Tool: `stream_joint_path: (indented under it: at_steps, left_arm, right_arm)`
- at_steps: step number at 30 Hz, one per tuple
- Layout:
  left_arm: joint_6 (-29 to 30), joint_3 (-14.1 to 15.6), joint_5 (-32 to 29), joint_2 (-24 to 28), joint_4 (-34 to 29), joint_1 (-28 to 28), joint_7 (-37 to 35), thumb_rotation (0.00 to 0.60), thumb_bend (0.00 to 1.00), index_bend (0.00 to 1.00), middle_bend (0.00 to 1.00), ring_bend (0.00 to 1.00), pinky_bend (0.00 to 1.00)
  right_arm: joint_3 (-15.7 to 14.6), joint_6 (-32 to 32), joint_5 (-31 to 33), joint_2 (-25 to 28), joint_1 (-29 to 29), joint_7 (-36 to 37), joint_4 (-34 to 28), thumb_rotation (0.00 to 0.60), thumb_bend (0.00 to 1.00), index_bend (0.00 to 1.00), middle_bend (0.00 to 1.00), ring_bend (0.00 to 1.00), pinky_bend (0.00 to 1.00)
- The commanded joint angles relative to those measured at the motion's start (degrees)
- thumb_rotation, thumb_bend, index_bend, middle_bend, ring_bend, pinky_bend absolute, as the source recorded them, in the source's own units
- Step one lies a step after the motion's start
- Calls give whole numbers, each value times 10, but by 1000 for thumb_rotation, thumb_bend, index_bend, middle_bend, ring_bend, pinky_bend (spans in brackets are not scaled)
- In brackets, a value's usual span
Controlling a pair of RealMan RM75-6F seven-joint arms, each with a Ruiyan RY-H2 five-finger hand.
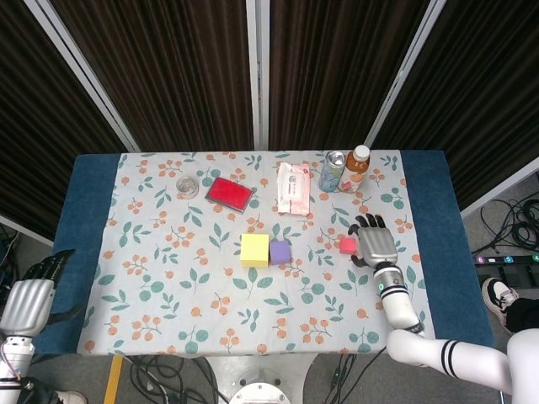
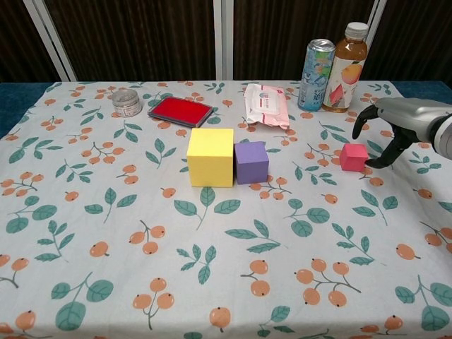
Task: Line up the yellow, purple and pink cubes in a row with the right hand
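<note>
Only the head view shows the left robot hand [image 1: 25,303] (empty); the right robot hand [image 2: 399,127] hovers open-fingered.

The right hand [image 2: 395,127] is out over the right side of the table, palm down, fingers curled downward and spread a bit, nothing in it. Its forearm runs back toward the near right corner in the head view. The left hand [image 1: 25,299] hangs right at the table's near left edge, fingers pointing up and out, loosely apart, also holding nothing.
</note>
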Motion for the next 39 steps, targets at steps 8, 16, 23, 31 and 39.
stream_joint_path:
  at_steps: [8, 16, 23, 31, 39]
  left_arm:
    - [-2, 0, -2, -1, 3, 0, -2, 600, 185, 144, 223, 172, 232]
    - [-2, -1, -4, -1, 4, 1, -2, 600, 185, 144, 223, 171, 232]
    - [-3, -1, -5, 0, 3, 1, -2, 600, 186, 144, 223, 171, 232]
    - [-3, -2, -3, 3, -4, 0, 4, 600, 185, 143, 223, 171, 232]
    - [0, 0, -5, 8, -7, 4, 2, 600, 185, 143, 223, 171, 232]
  right_arm:
    - [11, -22, 22, -25, 6, -8, 47, 600, 206, 346, 106, 0, 0]
    - [15, -29, 18, -36, 8, -9, 58, 600, 232, 412, 123, 0, 0]
    - [19, -32, -5, -21, 2, 7, 33, 600, 307, 491, 132, 0, 0]
    - [21, -50, -70, 4, 10, 34, -25, 600, 306, 491, 133, 0, 0]
    - [29, -75, -46, -42, 48, 12, 8, 600, 304, 498, 132, 0, 0]
